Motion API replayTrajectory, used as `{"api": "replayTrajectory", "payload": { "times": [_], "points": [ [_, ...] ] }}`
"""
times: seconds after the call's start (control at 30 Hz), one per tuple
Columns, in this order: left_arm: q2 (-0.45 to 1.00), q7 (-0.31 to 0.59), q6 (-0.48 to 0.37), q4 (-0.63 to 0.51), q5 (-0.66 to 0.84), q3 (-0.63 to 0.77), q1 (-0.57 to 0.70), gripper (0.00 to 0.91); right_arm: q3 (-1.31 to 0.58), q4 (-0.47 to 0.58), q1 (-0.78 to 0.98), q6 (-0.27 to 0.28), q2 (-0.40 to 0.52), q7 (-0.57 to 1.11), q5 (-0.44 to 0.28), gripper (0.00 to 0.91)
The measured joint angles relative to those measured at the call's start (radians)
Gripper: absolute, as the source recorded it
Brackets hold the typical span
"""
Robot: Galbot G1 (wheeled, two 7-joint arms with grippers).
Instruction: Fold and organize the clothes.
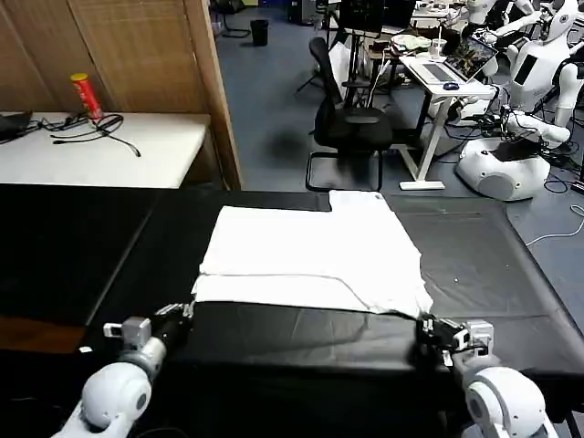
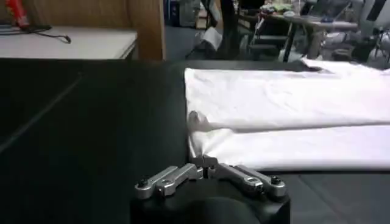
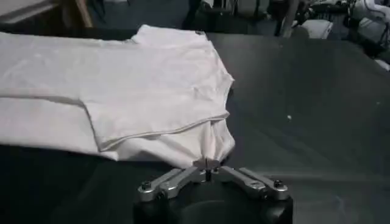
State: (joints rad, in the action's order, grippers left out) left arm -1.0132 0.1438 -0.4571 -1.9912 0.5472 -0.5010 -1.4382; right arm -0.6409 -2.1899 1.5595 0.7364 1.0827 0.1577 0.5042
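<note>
Here, in the head view, the left pincer (image 1: pixel 185 315) is low at the near edge of the black table (image 1: pixel 91 246), on the left side, and it touches the near left corner of the white T-shirt (image 1: pixel 310 260). In the left wrist view this pincer (image 2: pixel 204 161) has its two fingers drawn together on a small fold of the white cloth, so it is closed and gripping the T-shirt (image 2: pixel 286 115) at that corner. The T-shirt lies flat in the middle of the table, spread from left to right, with no lettering visible on its upper side. One layer is folded over along the near side, so a long edge runs across the cloth. A short sleeve points toward the far side of the table. On the right, the right pincer (image 1: pixel 427 330) is also at the near edge, touching the near right corner of the garment. In the right wrist view the right pincer (image 3: pixel 207 163) is closed too, pinching a gathered bit of the T-shirt (image 3: pixel 152 91), and the cloth rises in small wrinkles toward it. Behind the table on the left stands a white desk (image 1: pixel 137 151) with a red can (image 1: pixel 87 96) and black cables (image 1: pixel 91 128), and further right a black office chair (image 1: pixel 351 123).
</note>
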Motion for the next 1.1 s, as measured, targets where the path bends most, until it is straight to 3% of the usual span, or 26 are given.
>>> {"api": "replayTrajectory", "payload": {
  "times": [0.43, 0.47, 0.5, 0.53, 0.83, 0.93, 1.1],
  "points": [
    [0.033, 0.066, -0.109, -0.165, -0.003, -0.091, -0.183, 0.0, 0.001, -0.079, 0.1, 0.0, -0.007, 0.005, -0.031, 0.049],
    [0.032, 0.071, -0.115, -0.176, -0.003, -0.099, -0.199, 0.195, 0.002, -0.084, 0.106, 0.0, -0.005, 0.004, -0.031, 0.059],
    [0.031, 0.073, -0.123, -0.188, -0.003, -0.108, -0.216, 0.878, 0.003, -0.087, 0.111, 0.0, -0.004, 0.004, -0.031, 0.224],
    [0.03, 0.073, -0.127, -0.197, -0.003, -0.116, -0.231, 0.878, 0.003, -0.091, 0.116, 0.0, -0.003, 0.003, -0.031, 0.878],
    [0.006, 0.075, -0.216, -0.261, -0.007, -0.181, -0.327, 0.878, -0.031, -0.169, 0.17, 0.0, -0.004, 0.011, -0.028, 0.878],
    [0.001, 0.086, -0.273, -0.288, -0.021, -0.198, -0.338, 0.878, -0.058, -0.202, 0.163, 0.0, -0.01, 0.01, 0.002, 0.878],
    [0.002, 0.098, -0.276, -0.329, -0.025, -0.226, -0.33, 0.878, -0.073, -0.183, 0.074, 0.0, -0.031, -0.011, 0.077, 0.878]
  ]
}}
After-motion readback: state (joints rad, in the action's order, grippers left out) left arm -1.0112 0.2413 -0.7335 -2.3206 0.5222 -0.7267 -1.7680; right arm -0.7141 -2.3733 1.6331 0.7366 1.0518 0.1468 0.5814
